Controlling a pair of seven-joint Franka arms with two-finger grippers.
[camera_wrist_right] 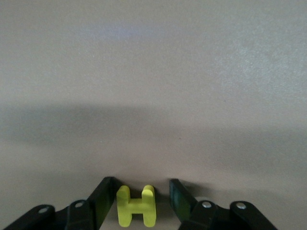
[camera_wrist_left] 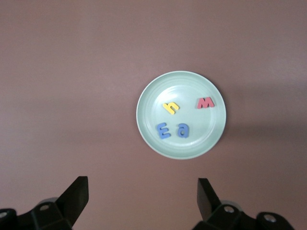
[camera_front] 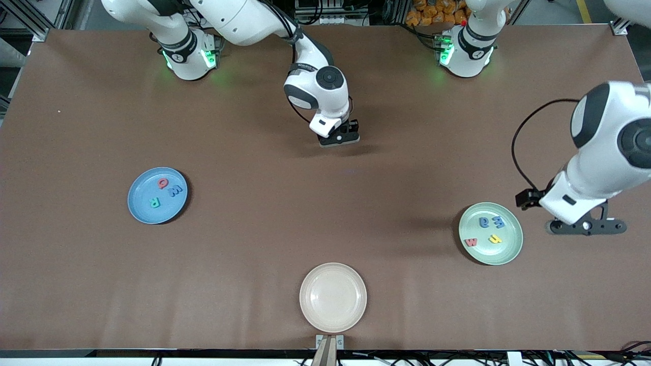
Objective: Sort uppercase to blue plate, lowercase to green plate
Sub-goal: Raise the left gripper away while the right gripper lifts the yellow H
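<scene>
1. Yellow foam is seen between the jaws of the right gripper (camera_front: 339, 138): the letter H (camera_wrist_right: 137, 206), the last uppercase letter not yet on the blue plate (camera_front: 137, 208). It lies flat on the bare brown table (camera_front: 254, 229) near the middle, well apart from all three plates and farther from the front camera than any of them.
2. The jaws are set partly open around the H, one finger (camera_wrist_right: 103, 199) just beside each upright; contact cannot be confirmed, so the letter is not judged to be held yet.
3. The step in hand is judged to be the pinch. It is done best if the fingers are closed squarely on the two outer uprights, kept low so the thin foam is caught, and the lift is begun only once the grip is firm.
4. In the right wrist view, the long axis of the H is shown running between the fingers and parallel to them; its crossbar spans the gap from finger to finger.
5. Q (camera_front: 163, 183), W (camera_front: 175, 191) and R (camera_front: 154, 202) are seen on the blue plate toward the right arm's end.
6. Four lowercase letters (camera_wrist_left: 171, 108) are seen on the green plate (camera_wrist_left: 211, 139); the left gripper (camera_front: 585, 225) hangs beside that plate, fully open and empty, and is judged to be drawing away.
7. A cream plate (camera_front: 356, 315) sits nearest the front camera.
</scene>
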